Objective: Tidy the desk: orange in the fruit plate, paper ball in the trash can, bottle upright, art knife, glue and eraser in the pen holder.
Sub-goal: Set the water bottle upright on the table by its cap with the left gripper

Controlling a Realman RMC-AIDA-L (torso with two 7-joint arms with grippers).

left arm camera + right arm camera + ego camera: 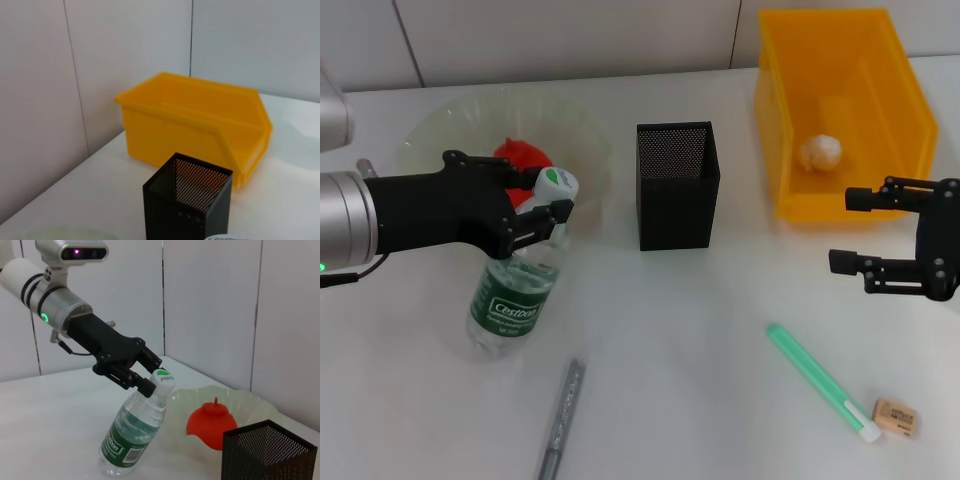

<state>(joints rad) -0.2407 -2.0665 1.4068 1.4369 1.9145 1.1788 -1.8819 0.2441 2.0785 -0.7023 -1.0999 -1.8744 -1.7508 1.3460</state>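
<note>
**Bottle half-raised, three small items waiting**

Fingers of the left end effector (542, 208) are closed on the neck of the clear plastic water bottle with green label and white cap (516, 290), just under the cap; the right wrist view shows the bottle tilted, its base on the white worktop (700, 330) and its cap leaning toward the far side. Standing the bottle up looks like the step in hand. Judging from the tilt, the next move calls for swinging the neck over the base until the bottle sits flat, then letting go without nudging it.

Just beyond the bottle lies the clear glass fruit plate (440, 130) holding a red-orange fruit-shaped object (515, 155), partly hidden by the left arm. The black mesh pen holder (677, 185) stands mid-worktop. The right end effector (865, 230) hangs open and holding nothing near the yellow plastic bin (850, 60), where a crumpled paper ball (820, 152) already lies.

Near the front: a grey metal art knife (562, 420) cut off by the frame's edge, a green glue stick (820, 382) and a tan eraser (897, 417) just beside its tip. The left wrist view shows none of its own fingers.
</note>
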